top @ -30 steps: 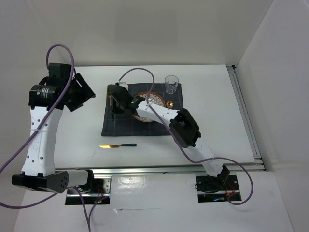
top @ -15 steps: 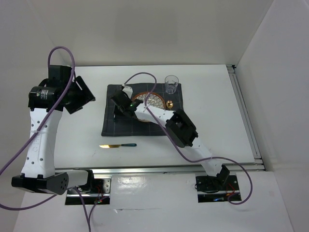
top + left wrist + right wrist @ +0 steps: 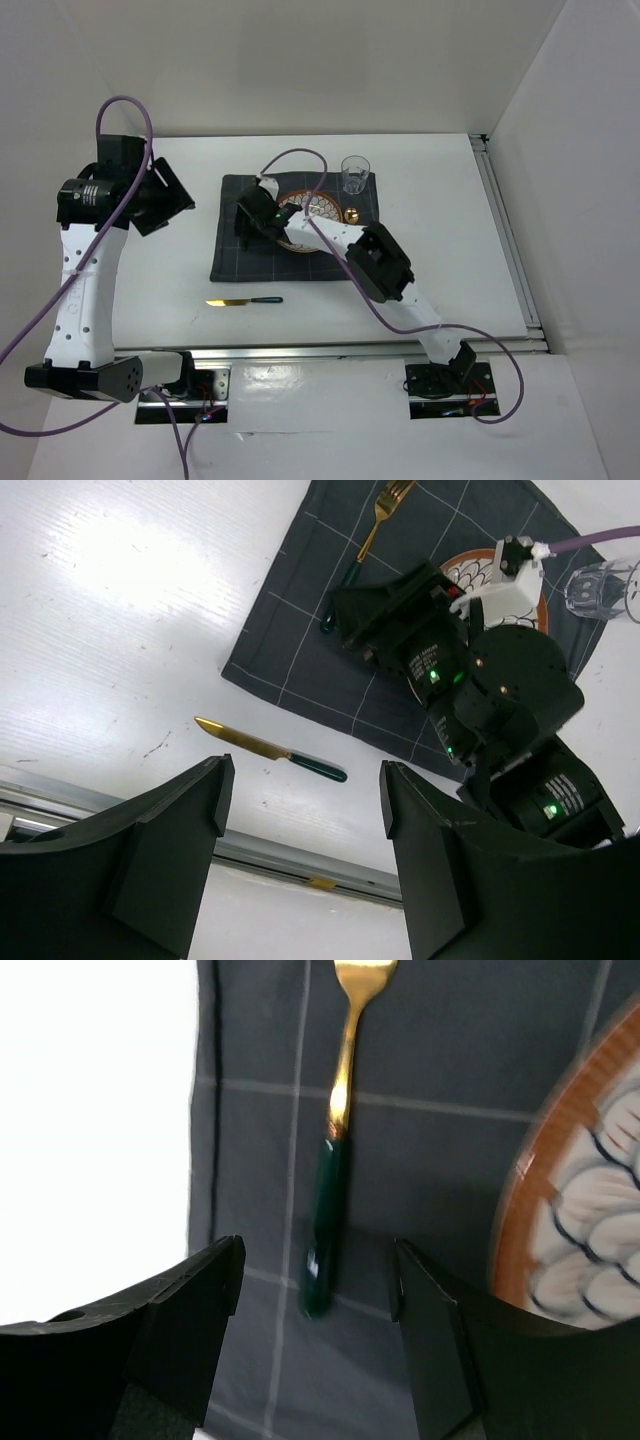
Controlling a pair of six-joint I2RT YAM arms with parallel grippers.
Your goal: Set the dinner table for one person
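The fork (image 3: 335, 1140) is laid at the left of the placemat (image 3: 450, 1050), as a setting requires, beneath the spread right pincer (image 3: 318, 1260). The left pincer (image 3: 300, 780), also spread, is held clear of the placemat, which is borne by the worktop (image 3: 440, 240).

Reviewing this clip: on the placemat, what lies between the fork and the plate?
Nothing. In the right wrist view, only bare placemat separates the fork from the plate.

Glossy gold metal fork (image 3: 335, 1145) lies on matt woven cloth placemat (image 3: 450, 1190).
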